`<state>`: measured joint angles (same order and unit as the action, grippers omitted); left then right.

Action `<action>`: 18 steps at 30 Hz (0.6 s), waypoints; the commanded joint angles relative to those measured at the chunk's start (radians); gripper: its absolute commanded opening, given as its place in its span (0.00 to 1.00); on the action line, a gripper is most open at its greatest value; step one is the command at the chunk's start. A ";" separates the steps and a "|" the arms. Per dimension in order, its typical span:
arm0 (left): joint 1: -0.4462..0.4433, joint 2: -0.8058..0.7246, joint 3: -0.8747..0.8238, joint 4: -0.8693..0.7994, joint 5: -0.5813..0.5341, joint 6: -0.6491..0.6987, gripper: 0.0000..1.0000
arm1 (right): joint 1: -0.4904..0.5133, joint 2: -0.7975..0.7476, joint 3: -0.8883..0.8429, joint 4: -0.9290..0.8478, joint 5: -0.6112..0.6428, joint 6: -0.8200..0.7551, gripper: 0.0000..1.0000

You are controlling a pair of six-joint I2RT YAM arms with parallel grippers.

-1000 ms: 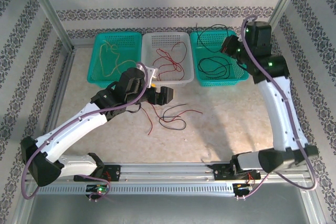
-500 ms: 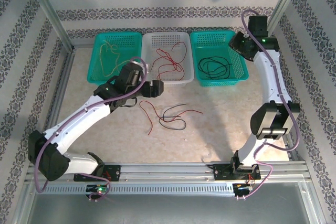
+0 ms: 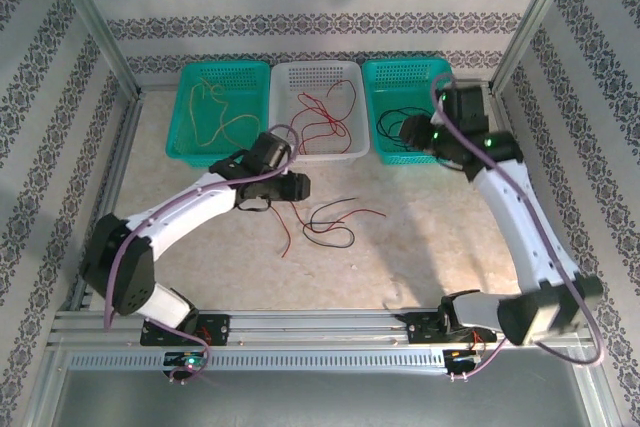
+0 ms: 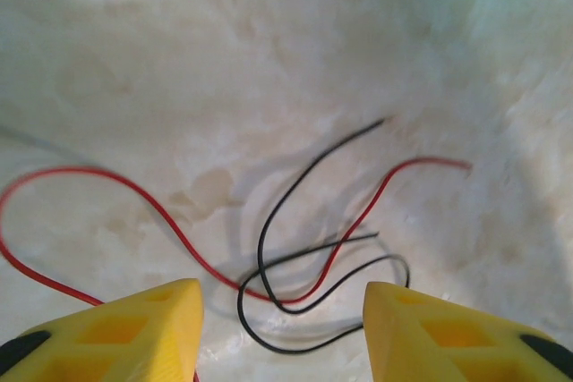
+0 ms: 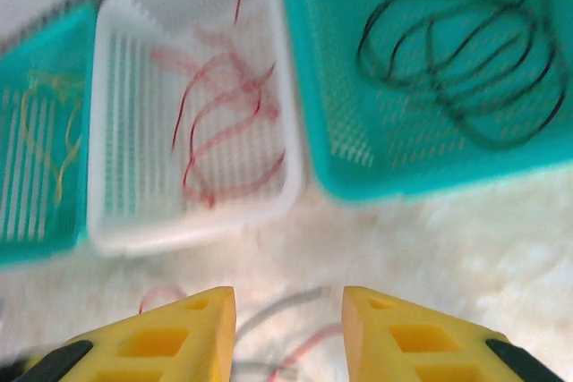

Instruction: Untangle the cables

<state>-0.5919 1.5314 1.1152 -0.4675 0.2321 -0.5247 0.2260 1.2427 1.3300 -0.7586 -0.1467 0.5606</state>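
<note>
Right tool (image 3: 408, 133) pulled back from basket (image 3: 425, 157), left tool (image 3: 295, 187) dropped toward cables (image 3: 330, 227) on desk (image 3: 440, 237), both partly open, empty.

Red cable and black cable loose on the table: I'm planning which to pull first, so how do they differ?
The red cable sweeps in a long, open curve across the table; the black cable curls into a tighter loop. The red cable spreads much wider than the black cable. Both are thin and cross each other.
</note>
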 commanded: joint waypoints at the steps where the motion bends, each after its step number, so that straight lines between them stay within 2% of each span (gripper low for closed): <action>1: -0.047 0.057 -0.021 -0.023 0.012 0.002 0.48 | 0.089 -0.131 -0.146 -0.019 0.046 0.048 0.38; 5: -0.052 0.147 -0.022 0.002 0.009 -0.007 0.43 | 0.199 -0.276 -0.278 -0.052 0.094 0.113 0.39; 8: -0.055 0.197 -0.002 0.017 -0.018 0.003 0.39 | 0.231 -0.358 -0.336 -0.076 0.119 0.159 0.39; 18: -0.117 0.356 0.086 -0.013 -0.047 0.030 0.32 | 0.287 -0.443 -0.313 -0.135 0.154 0.193 0.40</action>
<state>-0.6827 1.8683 1.1702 -0.4610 0.2108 -0.5232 0.4938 0.8135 0.9955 -0.8585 -0.0380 0.7250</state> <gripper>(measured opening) 0.324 0.394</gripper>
